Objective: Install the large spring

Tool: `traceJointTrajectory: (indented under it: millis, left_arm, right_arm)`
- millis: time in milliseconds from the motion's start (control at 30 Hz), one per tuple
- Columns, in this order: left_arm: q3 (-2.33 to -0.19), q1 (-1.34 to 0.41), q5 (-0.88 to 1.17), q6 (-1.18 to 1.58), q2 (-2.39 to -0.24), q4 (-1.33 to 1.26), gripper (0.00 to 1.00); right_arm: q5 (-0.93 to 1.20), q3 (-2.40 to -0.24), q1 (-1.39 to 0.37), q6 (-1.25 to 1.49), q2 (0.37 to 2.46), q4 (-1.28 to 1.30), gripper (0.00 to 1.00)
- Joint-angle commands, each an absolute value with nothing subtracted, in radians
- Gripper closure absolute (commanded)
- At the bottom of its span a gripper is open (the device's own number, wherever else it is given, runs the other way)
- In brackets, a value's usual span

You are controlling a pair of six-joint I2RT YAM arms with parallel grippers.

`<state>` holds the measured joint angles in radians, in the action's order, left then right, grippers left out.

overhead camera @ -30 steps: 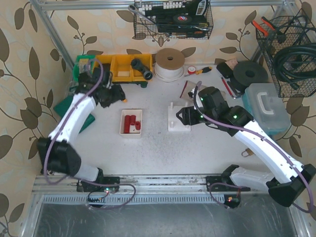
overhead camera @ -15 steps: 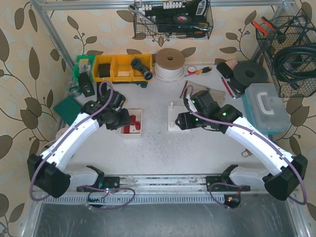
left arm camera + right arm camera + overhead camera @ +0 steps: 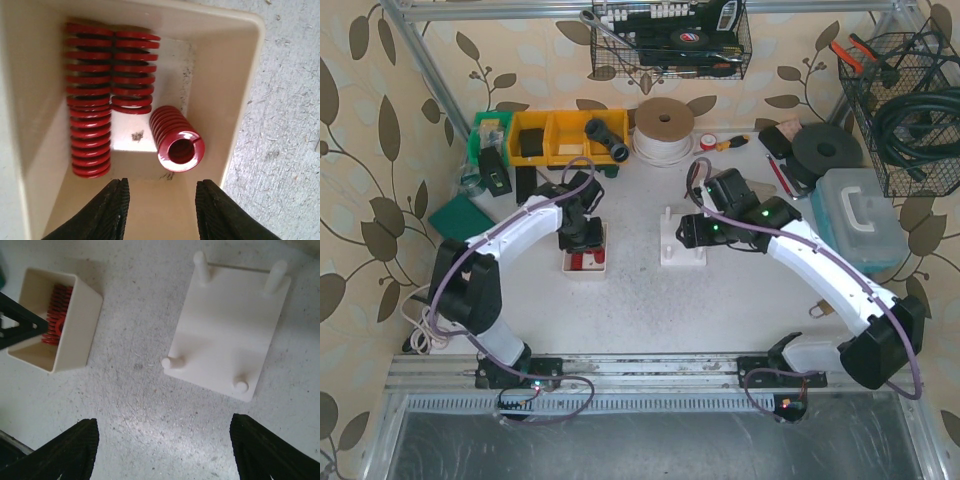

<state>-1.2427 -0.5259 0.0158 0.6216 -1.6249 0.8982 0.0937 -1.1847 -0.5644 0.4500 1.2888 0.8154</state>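
Four red springs lie in a cream bin (image 3: 242, 75). Two springs lie end to end along the bin's left wall, another lies beside them, and a fourth (image 3: 177, 142) points its open end at the camera. My left gripper (image 3: 162, 210) hangs just above the bin's near end, open, with nothing between its fingers. A white base plate (image 3: 230, 325) with several upright pegs sits on the table. My right gripper (image 3: 162, 452) hovers wide open over bare table beside the plate's near edge, holding nothing. From above, the bin (image 3: 586, 263) is left of the plate (image 3: 682, 248).
Yellow parts bins (image 3: 560, 137), a tape roll (image 3: 664, 128) and a black disc (image 3: 826, 152) line the back. A clear plastic case (image 3: 860, 215) stands at the right. A green pad (image 3: 457, 215) lies at the left. Wire baskets hang on the wall.
My left arm moved from just behind and left of the spring bin to above it, and its jaws narrowed. My right arm shifted slightly toward the plate, jaws staying wide.
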Motion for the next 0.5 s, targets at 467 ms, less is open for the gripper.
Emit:
traceJointTrajectory:
  millis: [467]
  left_arm:
    - [-1.195, -0.537, 0.029, 0.558, -1.642, 0.864, 0.69]
  right_arm:
    - [0.146, -1.270, -0.531, 0.423, 1.291, 0.797, 0.28]
